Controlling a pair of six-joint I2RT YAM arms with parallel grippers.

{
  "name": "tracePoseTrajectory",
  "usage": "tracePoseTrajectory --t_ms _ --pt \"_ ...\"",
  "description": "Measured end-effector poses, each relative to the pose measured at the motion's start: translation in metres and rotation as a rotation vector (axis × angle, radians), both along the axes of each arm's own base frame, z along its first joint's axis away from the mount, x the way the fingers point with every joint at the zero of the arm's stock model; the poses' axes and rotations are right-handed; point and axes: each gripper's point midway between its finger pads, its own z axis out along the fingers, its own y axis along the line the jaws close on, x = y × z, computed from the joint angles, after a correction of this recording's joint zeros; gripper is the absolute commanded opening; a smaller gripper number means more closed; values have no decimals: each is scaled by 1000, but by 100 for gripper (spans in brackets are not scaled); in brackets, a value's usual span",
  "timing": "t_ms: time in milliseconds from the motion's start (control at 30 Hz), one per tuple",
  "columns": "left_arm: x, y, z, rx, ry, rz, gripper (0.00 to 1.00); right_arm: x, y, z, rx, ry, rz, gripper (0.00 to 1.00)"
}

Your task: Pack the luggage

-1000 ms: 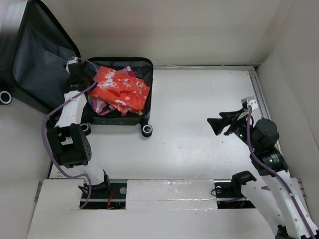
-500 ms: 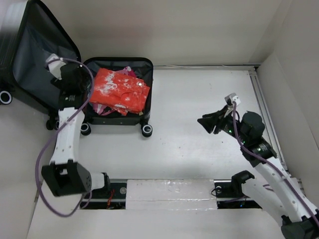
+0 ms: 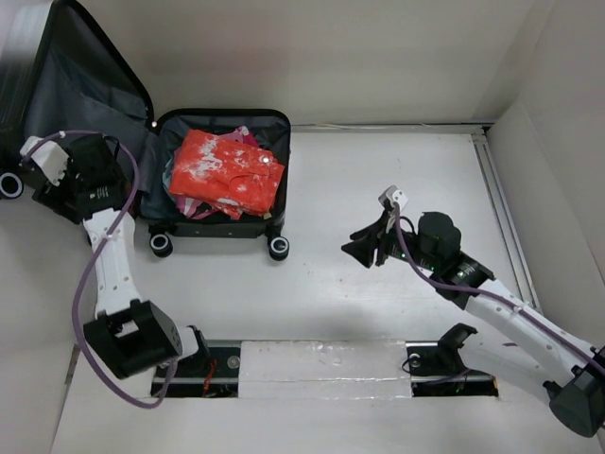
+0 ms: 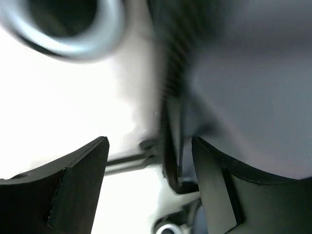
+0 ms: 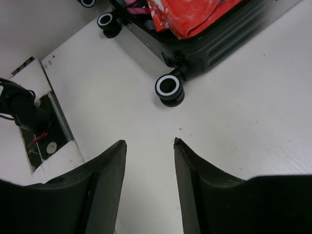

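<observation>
Counting one open luggage (image 3: 219, 225), plus left tool (image 4: 148, 146) and right tool (image 5: 149, 145).

We find the luggage (image 3: 219, 227) at the far-left corner of the bench (image 3: 378, 180), its lid (image 3: 76, 104) standing left, clothes (image 3: 227, 175) heaped in the right half.

— What finish do you see on the luggage (image 3: 222, 225)?
— You're looking at a ribbed black hard shell, a dull grey fabric lining (image 3: 80, 90), and crumpled red cloth (image 3: 227, 170) inside. Your table (image 3: 378, 180) is matt white and lightly scuffed; the caster (image 5: 169, 87) looks like smooth plastic.
</observation>
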Motion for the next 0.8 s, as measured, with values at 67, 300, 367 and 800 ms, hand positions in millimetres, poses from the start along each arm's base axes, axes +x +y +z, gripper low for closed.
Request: tracePoseTrajectory --t_ms 67,300,367,800 --pt "5 3 -22 -32 83 4 65 1 3 -5 -10 9 7 54" --pt "23 12 -4 -14 138 6 47 -1 13 -16 -36 26 33 55" --pt "25 13 9 2 115 8 27 -1 13 -17 -38 25 31 57" --pt "34 -162 15 168 114 -383 0 15 10 -34 -81 54 -40 57"
